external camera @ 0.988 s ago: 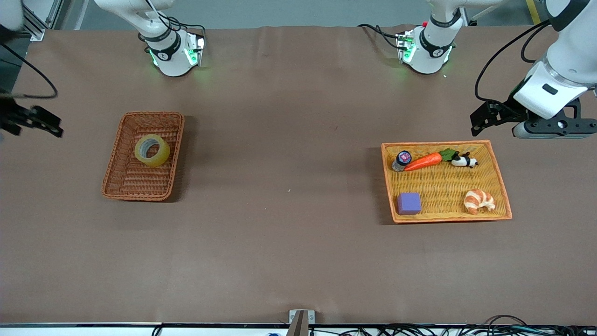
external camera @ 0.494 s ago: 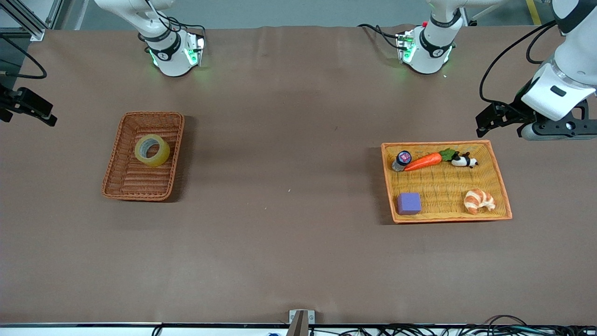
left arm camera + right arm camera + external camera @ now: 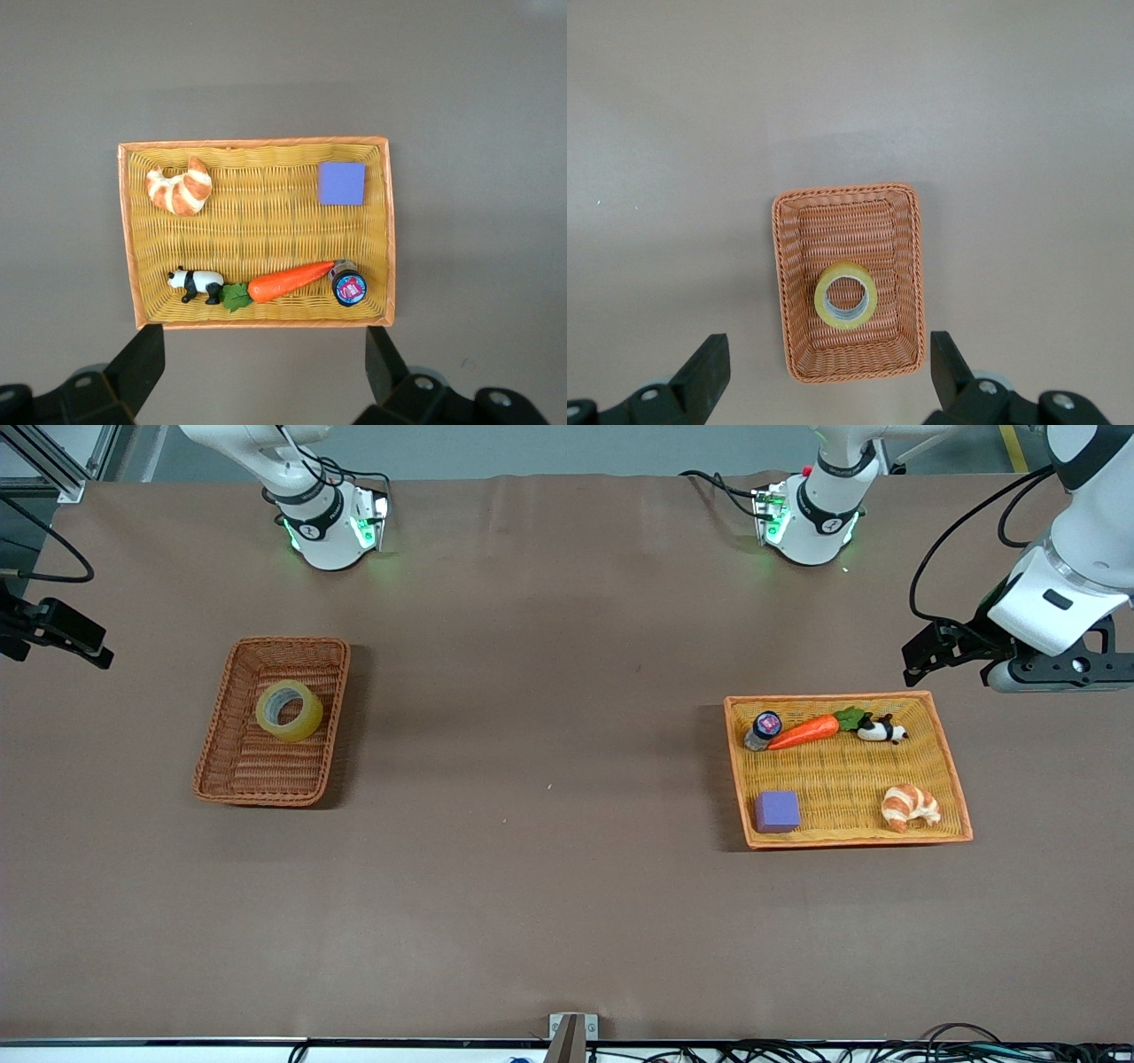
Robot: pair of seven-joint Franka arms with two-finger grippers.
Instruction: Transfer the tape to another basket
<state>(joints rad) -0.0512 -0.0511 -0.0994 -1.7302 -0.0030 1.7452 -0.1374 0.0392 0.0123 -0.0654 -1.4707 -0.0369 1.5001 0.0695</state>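
The tape, a translucent yellowish roll with a grey core, lies in the reddish-brown wicker basket toward the right arm's end of the table. The right wrist view shows the tape in the basket from high above. My right gripper is open and empty, high up at the table's edge beside the basket; its jaws stand wide apart in its wrist view. My left gripper is open and empty, high up beside the orange-yellow tray; its jaws stand wide apart in its wrist view.
The shallow orange-yellow tray holds a croissant, a purple block, a carrot, a panda figure and a small bottle. Brown table surface lies between the basket and the tray.
The right gripper has risen and drawn back toward the table's edge. The left gripper has stayed almost in place. The tape and both containers have not moved.
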